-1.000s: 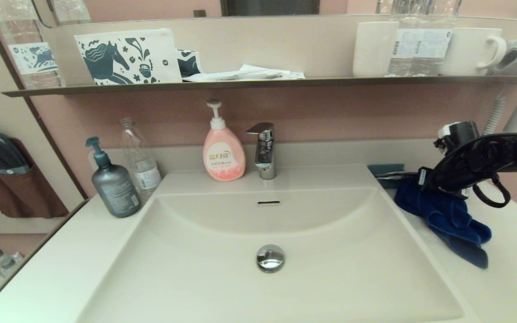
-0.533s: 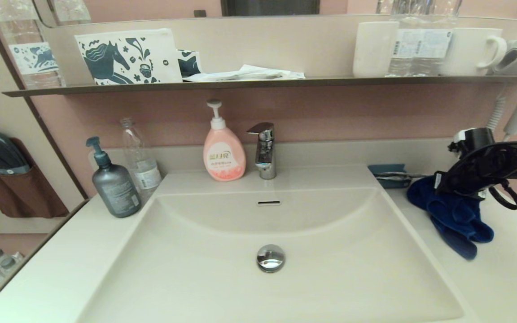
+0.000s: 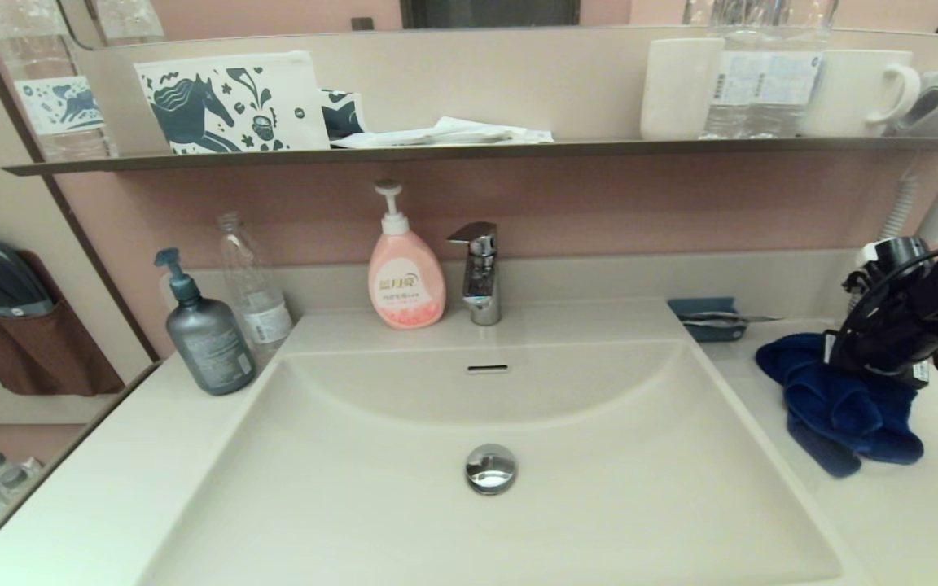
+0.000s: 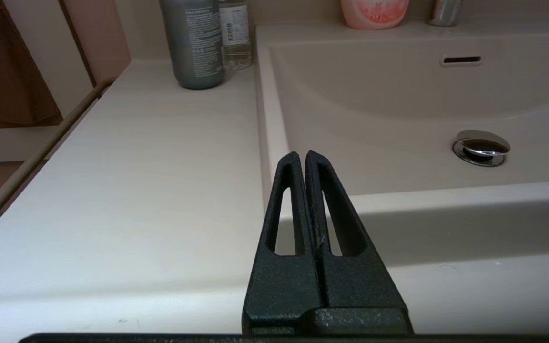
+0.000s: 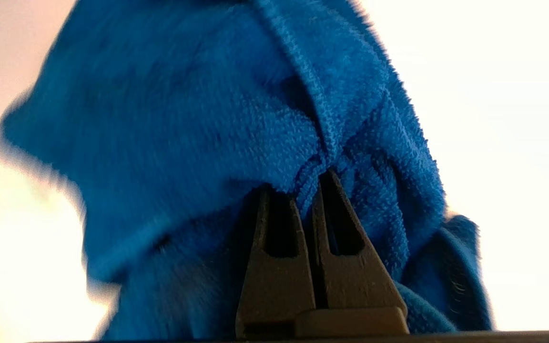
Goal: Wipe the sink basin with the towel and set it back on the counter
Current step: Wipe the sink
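- Resting in a bunched heap on the table (image 3: 909, 521) right of the sink basin (image 3: 518, 423), the towel (image 3: 843, 403) has travelled rightward over the last second, away from the basin rim.
- Right claw (image 5: 310, 183): clenched on a fold of the towel, not yet released.
- Judgement: wiping looks still under way.
- Left claw (image 4: 299, 157): closed on nothing, parked over the table left of the basin.
- Teal tray (image 3: 701, 313): just behind the towel.
- Pink soap bottle (image 3: 405, 281) and grey pump bottle (image 3: 208, 342): labels present, writing unreadable.
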